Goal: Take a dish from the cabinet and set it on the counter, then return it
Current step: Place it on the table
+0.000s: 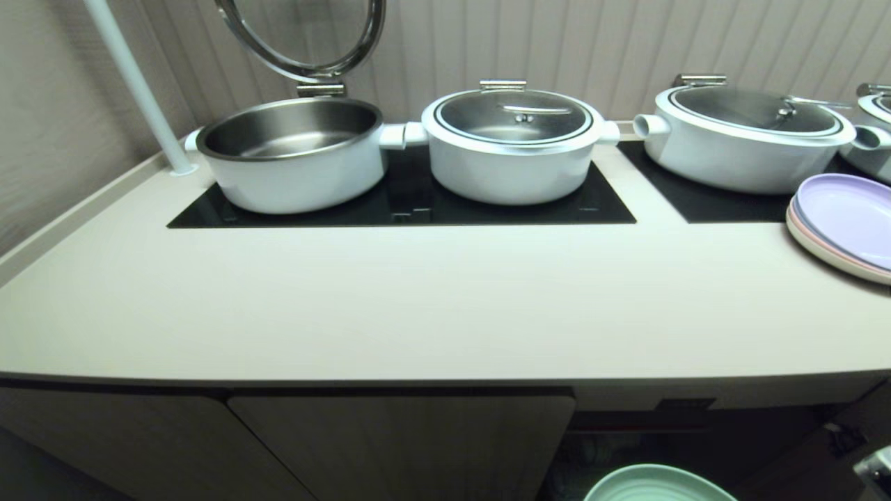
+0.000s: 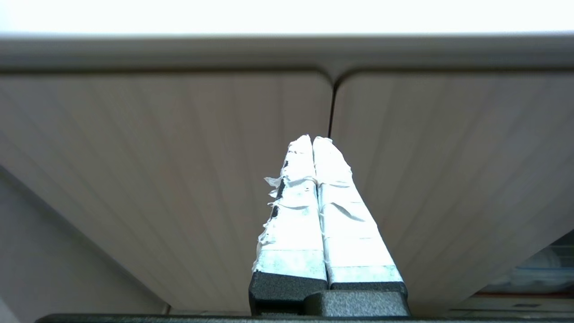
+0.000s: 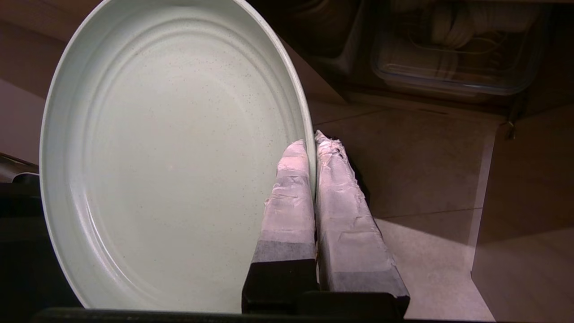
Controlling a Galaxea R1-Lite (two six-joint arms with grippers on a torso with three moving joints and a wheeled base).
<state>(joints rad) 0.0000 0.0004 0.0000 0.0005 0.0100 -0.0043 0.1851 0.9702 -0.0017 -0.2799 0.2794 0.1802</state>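
My right gripper (image 3: pixel 312 140) is shut on the rim of the pale mint-green dish (image 3: pixel 170 157), one taped finger on each side of the edge. In the head view the dish (image 1: pixel 658 485) peeks in at the bottom edge, below the counter (image 1: pixel 418 299) and in front of the open cabinet (image 1: pixel 689 431) with its red-edged shelf and small black label. The right gripper itself is outside the head view. My left gripper (image 2: pixel 312 140) is shut with nothing in it, pointing at shut ribbed doors (image 2: pixel 179 170) under the counter edge.
Four white pots (image 1: pixel 511 146) sit on black cooktop panels (image 1: pixel 404 205); the left pot (image 1: pixel 292 153) has its lid raised. A lilac plate stacked on a pinkish-cream plate (image 1: pixel 846 223) lies at the counter's right. A white pole (image 1: pixel 139 90) stands back left. A clear container (image 3: pixel 453 49) sits inside the cabinet.
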